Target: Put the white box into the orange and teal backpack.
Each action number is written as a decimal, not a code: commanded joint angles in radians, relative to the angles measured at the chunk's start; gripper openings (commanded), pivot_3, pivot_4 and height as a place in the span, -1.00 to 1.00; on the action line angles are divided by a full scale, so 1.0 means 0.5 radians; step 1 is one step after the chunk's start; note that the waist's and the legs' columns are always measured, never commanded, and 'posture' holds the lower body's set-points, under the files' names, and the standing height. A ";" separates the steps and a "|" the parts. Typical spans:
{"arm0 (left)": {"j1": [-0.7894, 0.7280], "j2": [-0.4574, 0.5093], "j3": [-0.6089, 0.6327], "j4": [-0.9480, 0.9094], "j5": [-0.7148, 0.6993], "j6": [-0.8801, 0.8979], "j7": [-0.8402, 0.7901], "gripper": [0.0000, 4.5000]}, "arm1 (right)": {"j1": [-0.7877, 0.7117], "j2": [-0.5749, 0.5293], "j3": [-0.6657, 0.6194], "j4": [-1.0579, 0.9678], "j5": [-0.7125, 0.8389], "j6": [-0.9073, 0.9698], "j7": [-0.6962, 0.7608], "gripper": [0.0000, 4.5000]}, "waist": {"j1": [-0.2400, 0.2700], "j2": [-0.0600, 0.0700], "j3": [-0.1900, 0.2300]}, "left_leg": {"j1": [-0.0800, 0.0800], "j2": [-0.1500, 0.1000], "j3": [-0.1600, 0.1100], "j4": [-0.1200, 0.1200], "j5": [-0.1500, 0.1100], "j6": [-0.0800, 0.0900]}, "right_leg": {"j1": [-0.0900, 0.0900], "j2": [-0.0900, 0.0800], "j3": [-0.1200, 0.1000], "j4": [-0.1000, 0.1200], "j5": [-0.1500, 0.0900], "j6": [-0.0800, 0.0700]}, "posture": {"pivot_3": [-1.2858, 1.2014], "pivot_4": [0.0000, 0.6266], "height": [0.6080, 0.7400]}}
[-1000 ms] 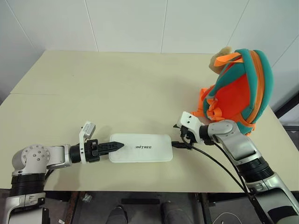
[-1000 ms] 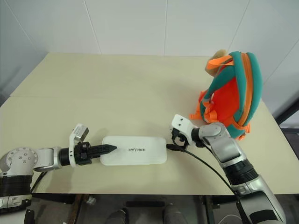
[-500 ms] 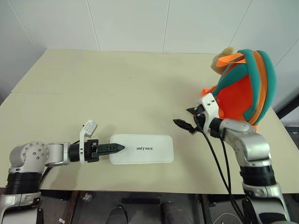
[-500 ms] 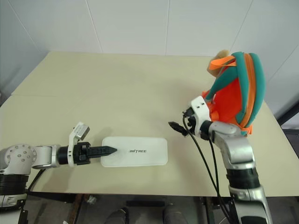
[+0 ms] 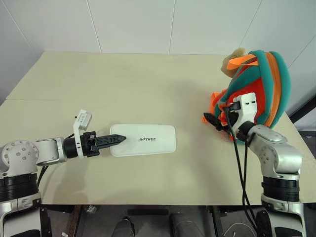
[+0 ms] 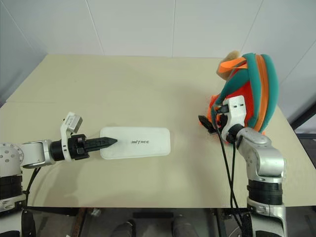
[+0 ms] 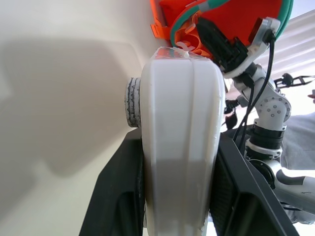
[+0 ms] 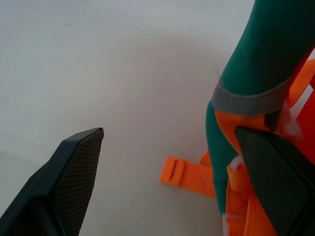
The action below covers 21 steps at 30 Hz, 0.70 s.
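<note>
White flat plastic box (image 5: 143, 139) with rounded corners sits clamped at its end between the left gripper's (image 5: 117, 138) fingers, above the beige desk (image 5: 123, 94). Right gripper (image 5: 213, 121), fingers spread wide, hovers beside the orange-and-teal plush backpack (image 5: 256, 89).

1. My left arm: stretched low toward the middle, wrist about level.
2. My left gripper (image 5: 120, 138): fingers clamped on the near end of the white box (image 5: 145, 139), one finger (image 7: 115, 196) on each flat face.
3. My right arm: elbow bent, forearm raised upright, wrist turned inward.
4. My right gripper (image 5: 213, 121): fingers (image 8: 74, 172) spread wide, nothing between them.
</note>
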 commanded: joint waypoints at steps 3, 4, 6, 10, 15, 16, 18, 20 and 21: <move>-0.044 0.016 0.078 -0.095 -0.047 0.016 0.016 -0.44 | -0.103 0.016 0.085 0.093 -0.253 -0.353 -0.285 1.00 | 0.001 0.000 0.000 | -0.005 0.000 0.000 -0.001 0.000 -0.002 | -0.005 -0.001 0.000 0.000 -0.002 0.000 | 0.03 -0.52 1.00; -0.040 0.016 0.078 -0.100 -0.046 0.020 0.021 -0.44 | -0.111 0.014 0.097 0.113 -0.282 -0.396 -0.314 1.00 | 0.003 0.000 0.000 | -0.006 0.000 0.000 -0.002 0.000 -0.003 | -0.007 -0.001 0.000 -0.001 -0.003 0.000 | 0.03 -0.52 1.00; -0.034 0.012 0.077 -0.111 -0.049 0.028 0.027 -0.44 | -0.131 0.029 0.101 0.150 -0.323 -0.458 -0.394 1.00 | 0.004 0.000 0.000 | -0.009 0.000 0.000 -0.002 0.000 -0.004 | -0.010 -0.001 0.000 -0.001 -0.003 0.000 | 0.03 -0.52 1.00; -0.029 0.003 0.086 -0.126 -0.056 0.043 0.039 -0.44 | -0.127 -0.002 0.144 0.133 -0.382 -0.504 -0.422 1.00 | 0.006 0.000 0.000 | -0.025 0.000 0.000 0.006 0.002 -0.007 | -0.026 -0.002 0.000 0.008 -0.003 0.000 | 0.03 -0.52 1.00; -0.042 -0.008 0.076 -0.123 -0.048 0.046 0.036 -0.44 | -0.055 0.056 0.138 -0.067 -0.463 -0.443 -0.566 1.00 | 0.006 0.000 0.000 | -0.024 0.000 0.000 0.010 0.001 -0.005 | -0.027 -0.001 -0.001 0.014 -0.003 -0.001 | 0.03 -0.52 1.00; -0.045 -0.011 0.068 -0.120 -0.047 0.045 0.032 -0.44 | -0.044 0.093 0.138 -0.102 -0.470 -0.421 -0.613 1.00 | 0.005 0.001 0.000 | -0.024 0.000 0.000 0.011 0.001 -0.005 | -0.027 -0.001 -0.001 0.015 -0.003 -0.001 | 0.03 -0.52 1.00; -0.048 -0.018 0.061 -0.122 -0.048 0.048 0.030 -0.44 | -0.057 0.163 0.127 -0.109 -0.469 -0.407 -0.690 1.00 | 0.001 0.001 0.000 | -0.024 0.000 0.000 0.013 0.001 -0.005 | -0.027 -0.001 0.000 0.016 -0.003 -0.001 | 0.03 -0.52 1.00; -0.057 -0.026 0.056 -0.119 -0.047 0.050 0.033 -0.44 | -0.100 0.215 0.109 -0.069 -0.465 -0.411 -0.750 1.00 | 0.001 0.000 0.000 | -0.024 0.000 0.000 0.015 0.001 -0.004 | -0.027 -0.001 0.000 0.018 -0.003 0.000 | 0.03 -0.52 1.00; -0.063 -0.031 0.053 -0.116 -0.044 0.050 0.034 -0.44 | -0.136 0.236 0.107 -0.025 -0.461 -0.428 -0.769 1.00 | 0.001 0.001 0.000 | -0.024 0.000 0.000 0.016 0.001 -0.004 | -0.027 -0.001 0.000 0.019 -0.003 0.000 | 0.03 -0.52 1.00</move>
